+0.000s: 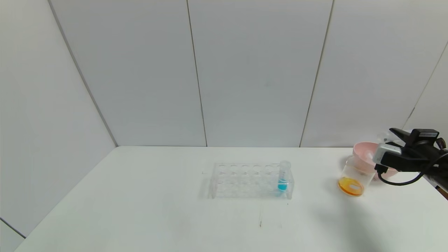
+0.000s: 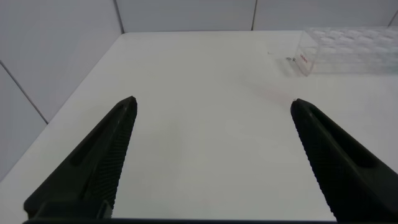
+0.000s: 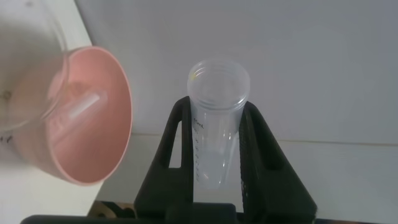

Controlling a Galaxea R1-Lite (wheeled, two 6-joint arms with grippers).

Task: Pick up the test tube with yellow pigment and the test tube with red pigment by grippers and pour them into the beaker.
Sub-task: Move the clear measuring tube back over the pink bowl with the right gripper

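My right gripper [image 1: 393, 134] is at the far right, above the pink bowl [image 1: 364, 152], shut on an empty clear test tube [image 3: 216, 124] with a faint yellow trace at its rim. I cannot tell which pigment it held. The beaker [image 1: 353, 175] stands in front of the bowl and holds orange liquid; its clear wall shows in the right wrist view [image 3: 31, 62]. Another empty tube [image 3: 81, 109] lies inside the bowl [image 3: 106, 137]. No tube with yellow or red liquid is in view. My left gripper [image 2: 213, 106] is open over bare table, outside the head view.
A clear multi-hole rack [image 1: 245, 180] stands mid-table with one tube of blue liquid [image 1: 283, 176] at its right end. The rack also shows in the left wrist view [image 2: 348, 53]. The white table [image 1: 157, 217] has grey wall panels behind it.
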